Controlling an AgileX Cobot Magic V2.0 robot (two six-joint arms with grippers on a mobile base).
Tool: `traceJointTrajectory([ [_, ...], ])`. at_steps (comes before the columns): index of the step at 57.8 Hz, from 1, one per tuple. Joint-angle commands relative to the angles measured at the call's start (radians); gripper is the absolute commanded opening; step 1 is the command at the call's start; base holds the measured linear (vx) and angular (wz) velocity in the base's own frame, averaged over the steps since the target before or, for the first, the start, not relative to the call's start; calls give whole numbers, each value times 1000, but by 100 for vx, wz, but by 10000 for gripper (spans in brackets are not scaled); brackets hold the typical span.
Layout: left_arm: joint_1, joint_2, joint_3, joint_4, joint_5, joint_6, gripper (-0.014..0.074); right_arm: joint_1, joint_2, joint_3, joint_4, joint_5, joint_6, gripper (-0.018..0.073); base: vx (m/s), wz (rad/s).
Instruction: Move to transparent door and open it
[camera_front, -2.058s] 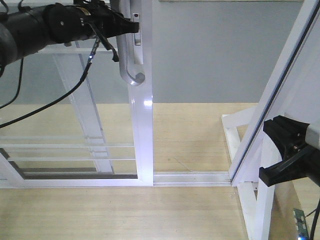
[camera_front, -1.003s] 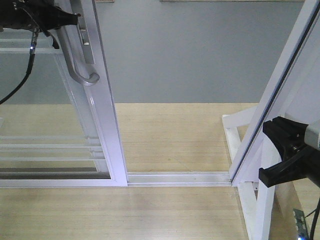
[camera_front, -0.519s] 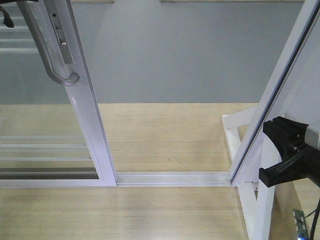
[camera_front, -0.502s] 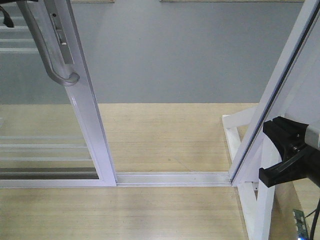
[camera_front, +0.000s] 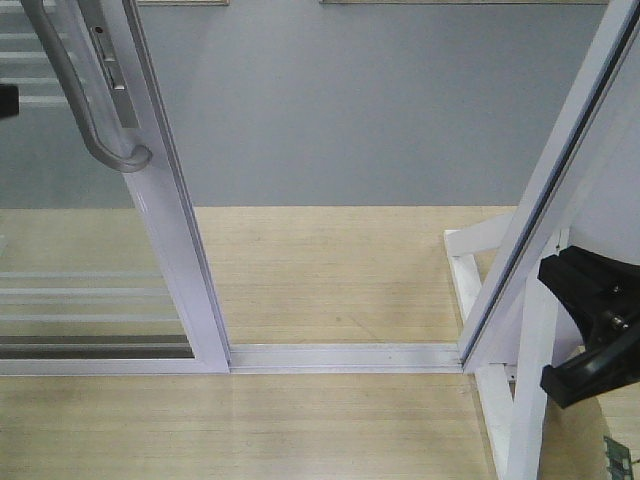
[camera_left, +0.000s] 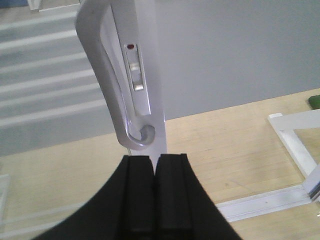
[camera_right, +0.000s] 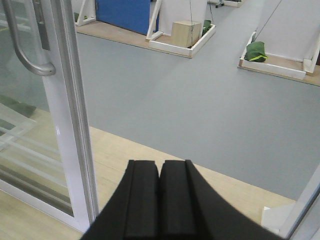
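The transparent door (camera_front: 165, 215) stands at the left, its white stile slanting down to the floor track, with a wide gap to its right. Its curved grey bar handle (camera_front: 88, 100) sits on the stile near the top. In the left wrist view my left gripper (camera_left: 155, 159) is shut and empty, its tips just below the lower end of the handle (camera_left: 107, 75) and apart from it. My right gripper (camera_right: 160, 164) is shut and empty, low at the right, well right of the door stile (camera_right: 67, 125); its black body also shows in the front view (camera_front: 590, 330).
A white floor track (camera_front: 340, 357) runs across the wooden floor to a slanted white upright post with brace (camera_front: 535, 240) at the right. Grey floor lies beyond. Far off are a cardboard box (camera_right: 186, 31), a blue panel (camera_right: 122, 15) and a green bundle (camera_right: 257, 51).
The door has slid left, widening the gap. My left arm has gone left with the handle and almost out of the front view. My right gripper has shifted slightly.
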Motion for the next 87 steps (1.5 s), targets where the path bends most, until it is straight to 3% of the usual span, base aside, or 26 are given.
traceJointTrajectory([
  [1, -5, -118, 104, -84, -117, 35, 0, -3, -47, -28, -3, -23, 9, 57, 0, 0],
  [16, -24, -429, 460, -334, -172, 221, 0, -3, -126, -28, -5, -8, 9, 57, 0, 0],
  [31, -24, -675, 574, -465, -176, 224, 0, -3, -128, -28, -5, 4, 9, 57, 0, 0],
  [51, -24, -756, 575, -462, -100, 208, 0, -3, -128, -28, -5, 6, 9, 57, 0, 0],
  [75, -24, -747, 574, -454, -131, 194, 0, -3, -128, -28, -5, 6, 9, 57, 0, 0],
  [79, -24, -744, 574, -388, -170, 131, 0, -3, -128, -28, -5, 6, 9, 57, 0, 0],
  [87, -24, -744, 574, -84, -238, -183, 0, -3, -128, -28, -5, 6, 9, 57, 0, 0],
])
